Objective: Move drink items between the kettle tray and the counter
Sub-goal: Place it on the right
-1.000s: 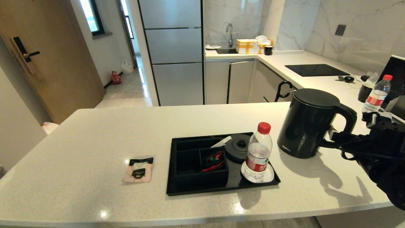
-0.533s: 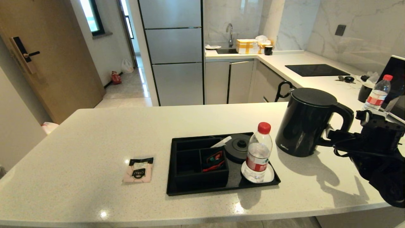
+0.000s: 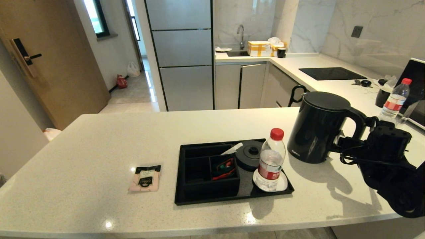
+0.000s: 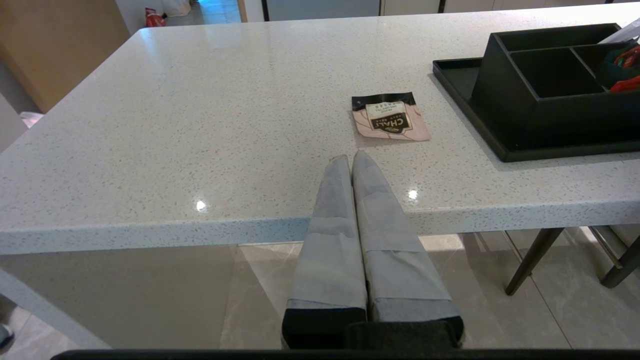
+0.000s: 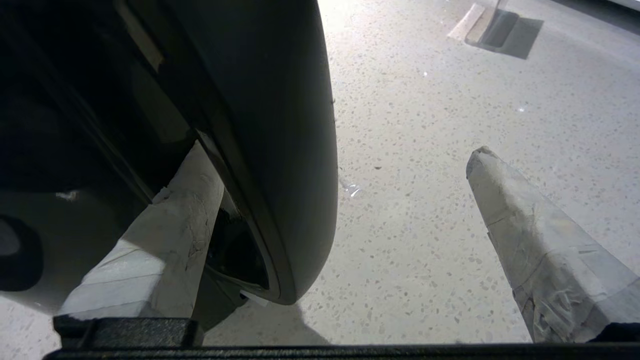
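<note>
The black kettle [image 3: 317,127] stands on the counter [image 3: 99,142], to the right of the black kettle tray [image 3: 232,197]. My right gripper [image 3: 345,144] is open at its loop handle [image 5: 280,125]. One finger [image 5: 175,225] is inside the loop, and the other [image 5: 525,225] stands well clear over the counter. The round kettle base [image 3: 249,154] on the tray is bare. The pink sachet [image 3: 145,178] lies flat on the counter left of the tray. My left gripper [image 4: 351,157] is shut and empty at the counter's front edge, just short of the sachet [image 4: 390,116].
A red-capped water bottle [image 3: 271,161] stands on the tray's white coaster [image 3: 282,184]. Red and green packets [image 3: 225,167] fill one compartment. A second bottle [image 3: 393,99], a dark cup [image 3: 382,96] and a dark screen [image 3: 415,79] are at the far right.
The kettle and my right gripper have shifted together a little to the left, toward the tray. The sachet, bottle and tray have not moved.
</note>
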